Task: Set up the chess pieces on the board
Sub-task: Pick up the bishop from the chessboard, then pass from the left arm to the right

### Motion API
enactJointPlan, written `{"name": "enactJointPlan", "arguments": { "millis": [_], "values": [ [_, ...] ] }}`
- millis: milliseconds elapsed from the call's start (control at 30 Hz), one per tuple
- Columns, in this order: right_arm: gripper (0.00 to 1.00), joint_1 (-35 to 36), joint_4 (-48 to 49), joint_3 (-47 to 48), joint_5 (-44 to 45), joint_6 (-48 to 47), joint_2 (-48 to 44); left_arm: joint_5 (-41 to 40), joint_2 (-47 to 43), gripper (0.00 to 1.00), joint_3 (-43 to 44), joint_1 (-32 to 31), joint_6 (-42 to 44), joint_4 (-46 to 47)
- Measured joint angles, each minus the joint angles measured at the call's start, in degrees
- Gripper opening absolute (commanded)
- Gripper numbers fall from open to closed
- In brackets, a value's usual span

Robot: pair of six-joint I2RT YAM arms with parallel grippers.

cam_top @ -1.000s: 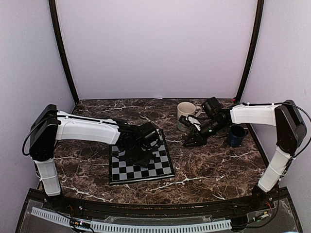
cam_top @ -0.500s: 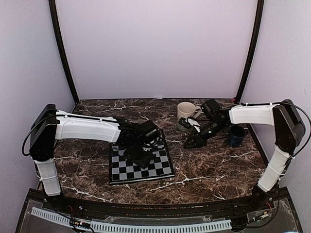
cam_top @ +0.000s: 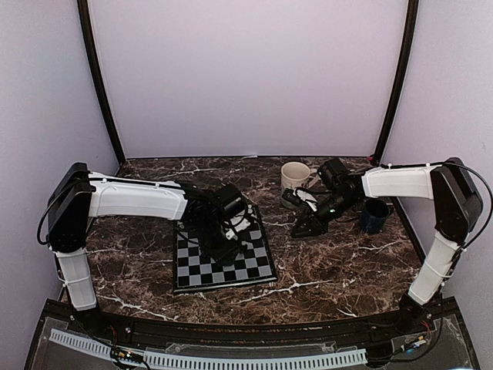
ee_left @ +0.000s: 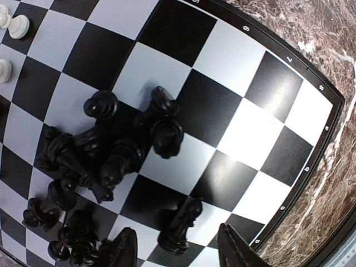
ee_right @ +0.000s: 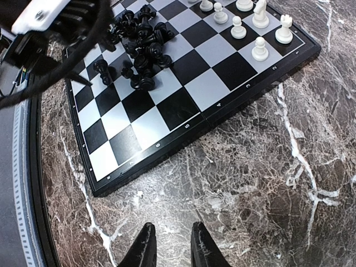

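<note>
The board (cam_top: pixel 258 266) lies left of centre on the marble. Several black chess pieces (ee_left: pixel 111 156) lie in a heap on it; the heap also shows in the right wrist view (ee_right: pixel 142 50). A single black piece (ee_left: pixel 181 228) stands apart from the heap, between the open jaws of my left gripper (ee_left: pixel 177 251), not touched by them. Several white pieces (ee_right: pixel 258 50) stand along the board's far edge. My left gripper (cam_top: pixel 225 240) hangs low over the board. My right gripper (ee_right: pixel 172 247) is narrowly open and empty over bare marble, right of the board (ee_right: pixel 167 105).
A cream mug (cam_top: pixel 293 176) stands at the back, right of the board. A dark blue mug (cam_top: pixel 375 216) stands further right, behind the right arm. Walls close the table in on three sides.
My left wrist has shifted a little toward the far side of the board. The right gripper has edged slightly left.
</note>
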Motion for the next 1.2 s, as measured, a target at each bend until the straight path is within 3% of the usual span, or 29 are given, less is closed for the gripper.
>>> {"name": "enactJointPlan", "arguments": {
  "millis": [433,1200],
  "values": [
    [0.22,0.04,-0.48,0.02,0.02,-0.31,1.27,5.84,0.0,0.4,-1.6,2.25,6.49,0.24],
    [0.2,1.03,-1.4,0.48,0.04,-0.83,1.97,6.49,0.33,0.23,-2.86,2.25,8.66,0.15]
  ]
}}
